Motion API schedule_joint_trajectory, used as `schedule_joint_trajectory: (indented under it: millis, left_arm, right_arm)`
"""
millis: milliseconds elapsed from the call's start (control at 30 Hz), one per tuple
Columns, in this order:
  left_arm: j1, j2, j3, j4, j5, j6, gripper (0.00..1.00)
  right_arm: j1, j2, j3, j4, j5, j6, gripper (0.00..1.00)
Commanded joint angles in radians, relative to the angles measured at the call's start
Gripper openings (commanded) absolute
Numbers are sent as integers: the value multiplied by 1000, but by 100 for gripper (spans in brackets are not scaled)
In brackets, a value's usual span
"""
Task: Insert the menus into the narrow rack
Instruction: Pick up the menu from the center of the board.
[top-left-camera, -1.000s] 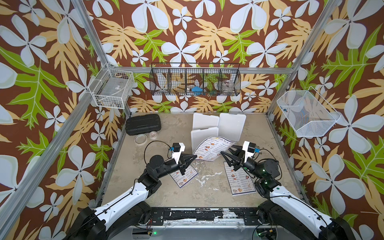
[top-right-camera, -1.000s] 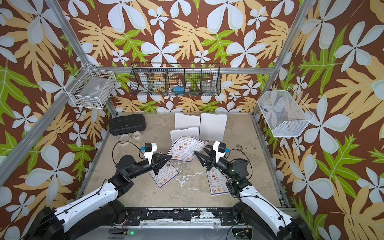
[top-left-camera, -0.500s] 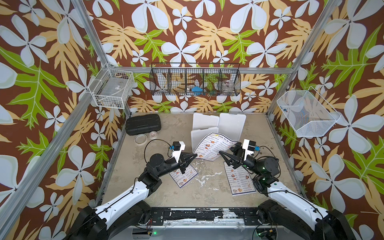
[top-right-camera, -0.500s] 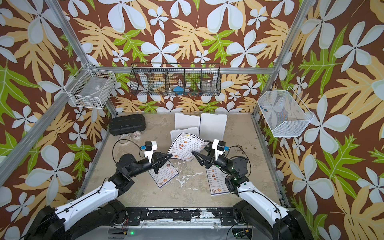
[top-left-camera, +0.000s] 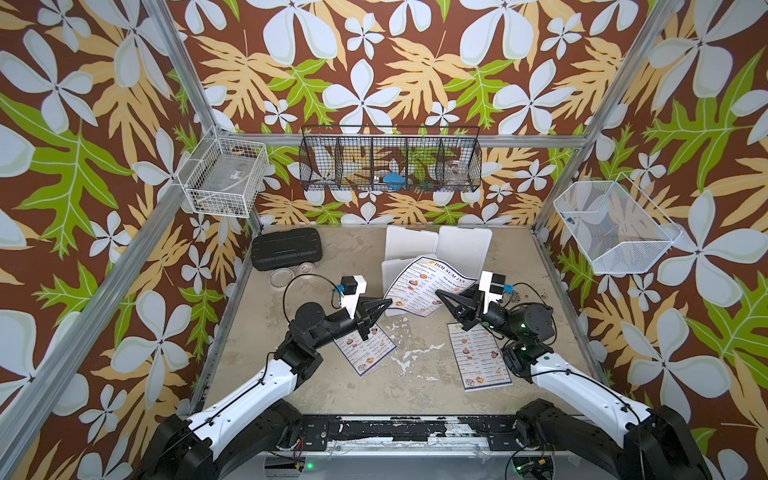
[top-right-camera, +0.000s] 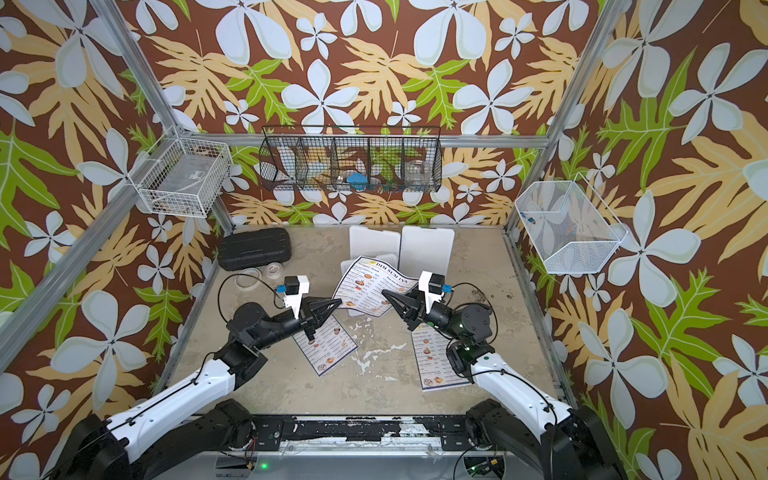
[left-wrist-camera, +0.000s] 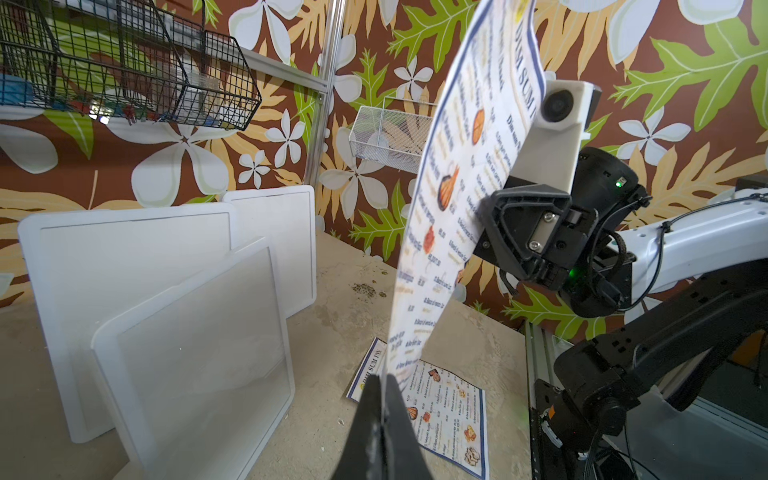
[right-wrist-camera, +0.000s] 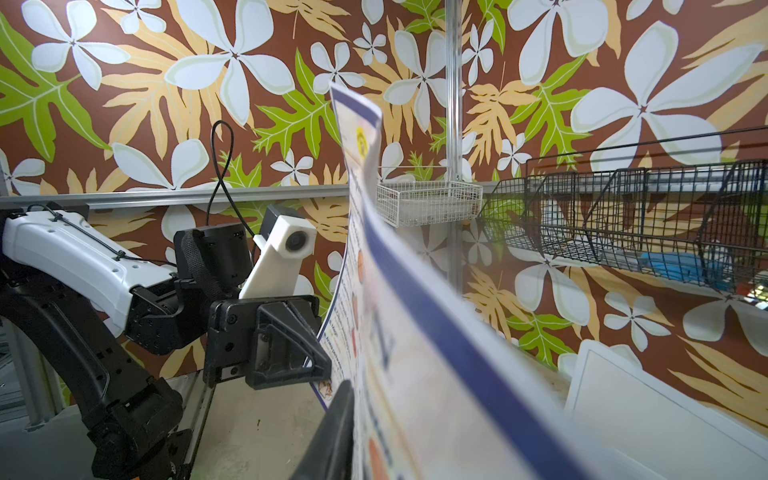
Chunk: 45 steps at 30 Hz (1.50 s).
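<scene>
Top views, both: lifted menu (top-left-camera: 424, 286), bowed, spans the gap between the two grippers. Left gripper (top-left-camera: 388, 302) clenched on one edge of it, pinch visible in the left wrist view. Right gripper (top-left-camera: 441, 294) at the opposite edge, with one finger (right-wrist-camera: 332, 436) against the sheet and the other hidden, so grip cannot be told. Second menu (top-left-camera: 370, 349) flat on the table (top-left-camera: 415, 386) beneath the left gripper. Third menu (top-left-camera: 478, 357) flat beneath the right gripper's wrist. Black wire rack (top-left-camera: 390, 160) on the wall, well beyond both grippers.

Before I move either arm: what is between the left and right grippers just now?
The lifted menu spans the gap: the left gripper is shut on one edge, and the right gripper is at the opposite edge. Both top views show it.
</scene>
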Motion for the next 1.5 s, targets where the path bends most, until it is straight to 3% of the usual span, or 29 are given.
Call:
schedule_joint_trajectory:
  millis: [0, 367, 600, 733, 867, 1467]
  left_arm:
    - [5, 9, 11, 1, 19, -3, 0]
    - [19, 7, 11, 3, 20, -14, 0]
    - [30, 31, 26, 13, 21, -11, 0]
    - [68, 73, 42, 49, 66, -32, 1]
    - [116, 130, 64, 112, 138, -66, 6]
    - [199, 379, 307, 106, 159, -90, 6]
  right_arm:
    - [-5, -9, 6, 6, -11, -10, 24]
    - [-35, -7, -1, 41, -9, 28, 21]
    - [-37, 29, 26, 46, 14, 34, 6]
    - [-44, 60, 60, 37, 30, 30, 3]
    - [-65, 131, 114, 59, 11, 58, 2]
    - [-167, 502, 448, 205, -149, 263, 5]
